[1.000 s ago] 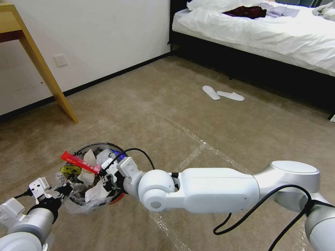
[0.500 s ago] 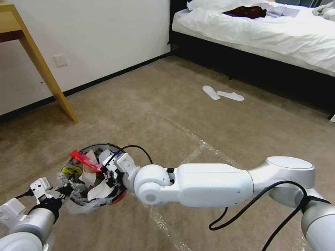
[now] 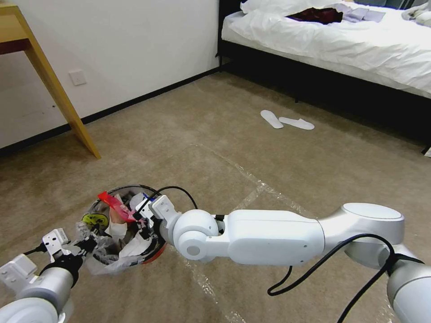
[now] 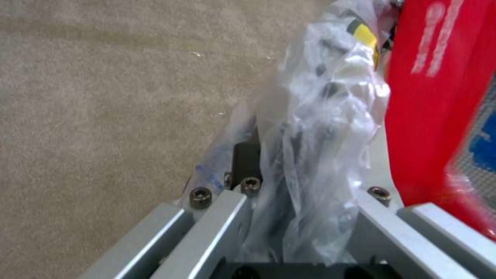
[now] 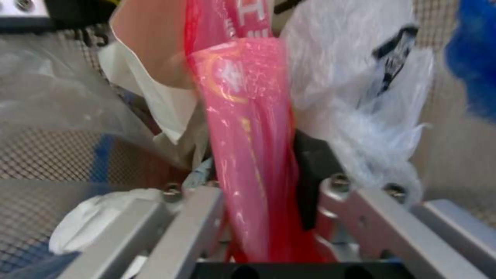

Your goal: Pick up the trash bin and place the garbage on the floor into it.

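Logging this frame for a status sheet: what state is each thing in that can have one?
Bin: upright, nearly full of litter, bag crinkled over its rim.
Red wrapper: inside the bin's mouth, between the right gripper's jaws.
Left gripper: shut on the bag at the bin's rim.
Right gripper: over the bin, opening around the red wrapper.
Slippers: lying on the carpet by the bed.
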